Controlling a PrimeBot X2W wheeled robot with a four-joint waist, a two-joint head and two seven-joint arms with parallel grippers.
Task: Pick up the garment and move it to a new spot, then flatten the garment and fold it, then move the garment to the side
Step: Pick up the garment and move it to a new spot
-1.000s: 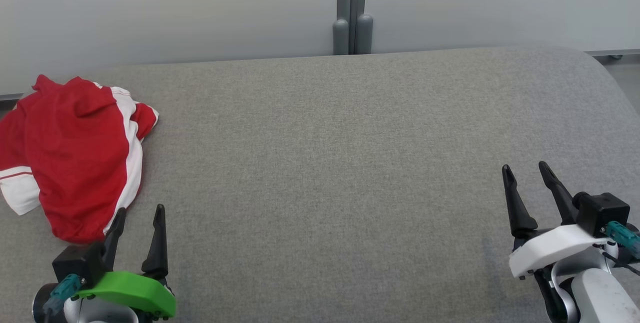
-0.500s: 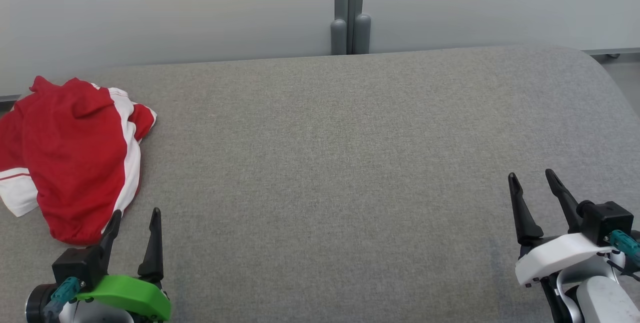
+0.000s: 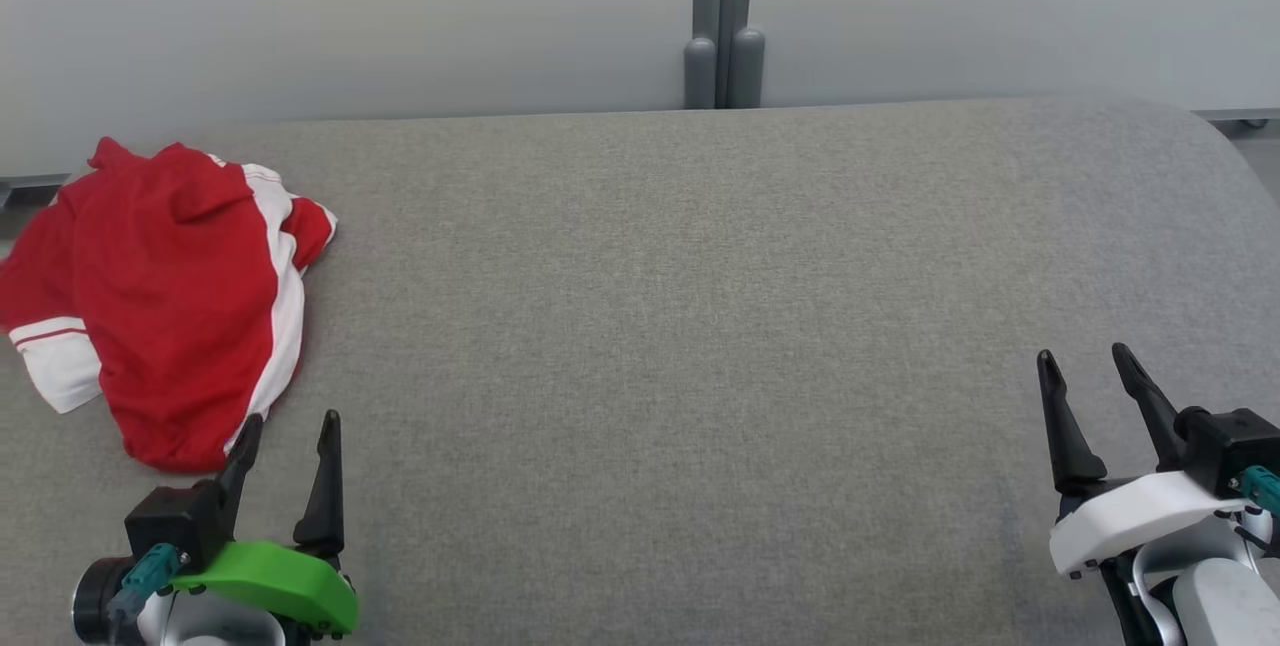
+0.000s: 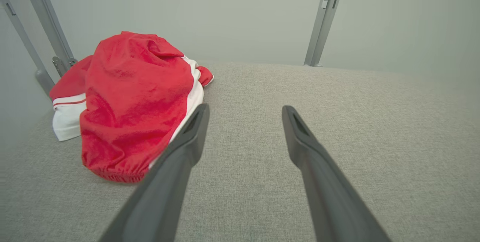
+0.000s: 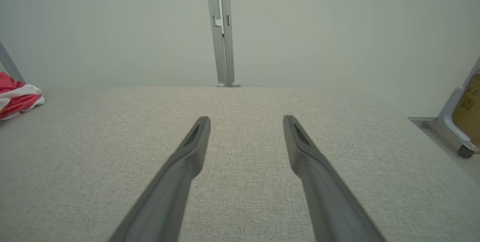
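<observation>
The grey tabletop lies open across its middle and right, with the crumpled garment heaped at its left end.

**Garment at the tabletop's left end**

Seen from the middle of the tabletop in the head view, the garment lies at 9 o'clock, by the left edge. The left gripper sits at 7 o'clock, just beside the garment's near end. The right gripper sits at 4 o'clock, well apart from both. A post stands behind the tabletop at 12 o'clock.
</observation>
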